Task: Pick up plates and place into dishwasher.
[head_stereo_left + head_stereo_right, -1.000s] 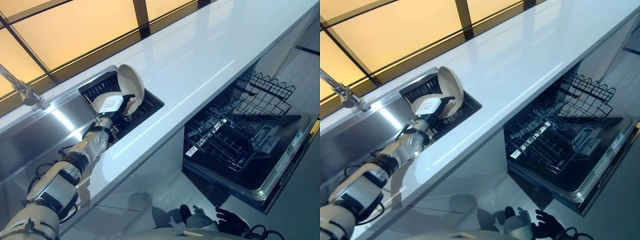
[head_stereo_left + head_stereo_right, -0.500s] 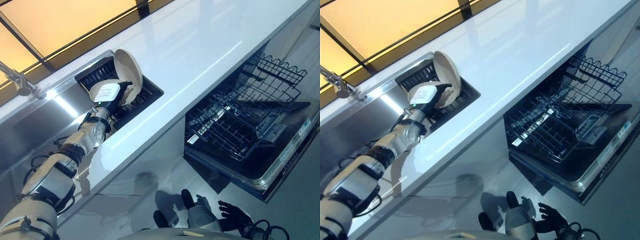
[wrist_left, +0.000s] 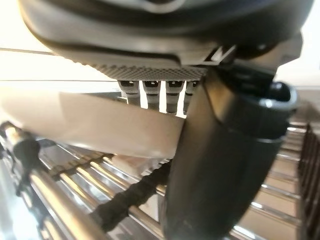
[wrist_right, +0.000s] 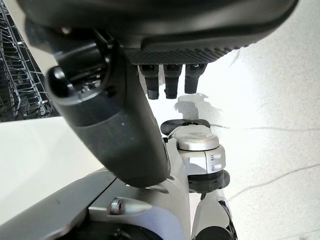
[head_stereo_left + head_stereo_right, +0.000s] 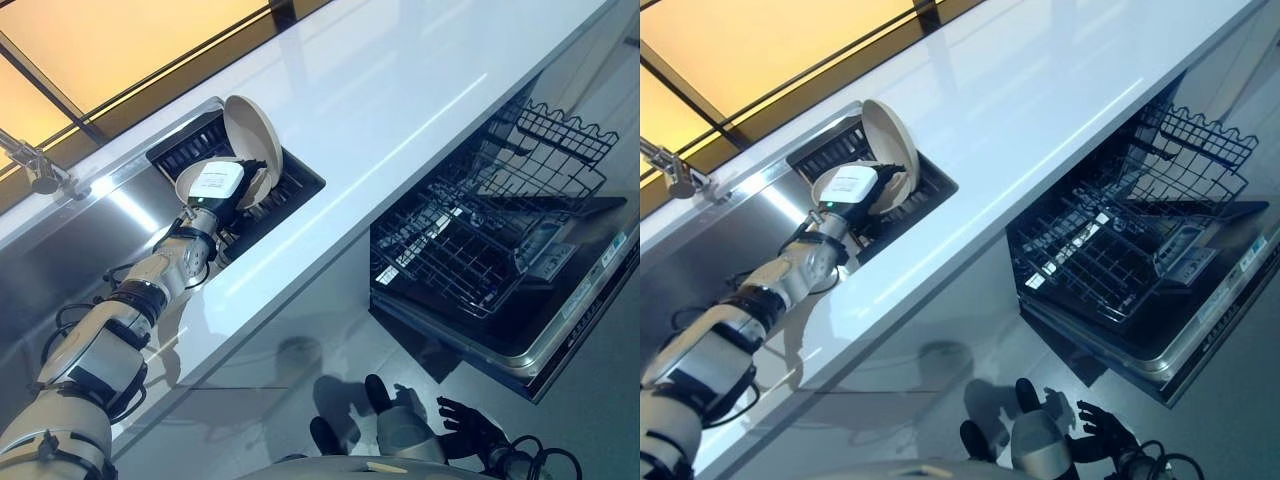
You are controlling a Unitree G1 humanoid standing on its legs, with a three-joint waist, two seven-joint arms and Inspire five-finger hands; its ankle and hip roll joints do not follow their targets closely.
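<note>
Two beige plates (image 5: 250,140) stood in the sink rack (image 5: 285,190), where the left hand (image 5: 215,185) had thumb and fingers around the nearer one's rim, though whether it gripped could not be told. Grasping was underway; lifting it toward the open dishwasher (image 5: 480,260) seemed next. Right hand (image 5: 465,430) hung relaxed, empty.

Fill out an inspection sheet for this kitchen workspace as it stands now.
Surface: long glossy white countertop, bare; steel sink at its left end.
Job's things: two beige round plates in the black slatted drying rack beside the sink, one upright plate on edge, one lower plate lying tilted under the left hand.
Dishwasher: open dishwasher, door down, black wire dish rack pulled out and holding no plates.
Clutter: nothing seen.
Hands: left hand over the lower plate, fingers past its rim, thumb in front; grip cannot be told. Right hand low by the floor, fingers spread, holding nothing.
Cables: black cables along the left arm and at the right wrist.
Surroundings: chrome tap; amber-lit window panels behind the counter.
</note>
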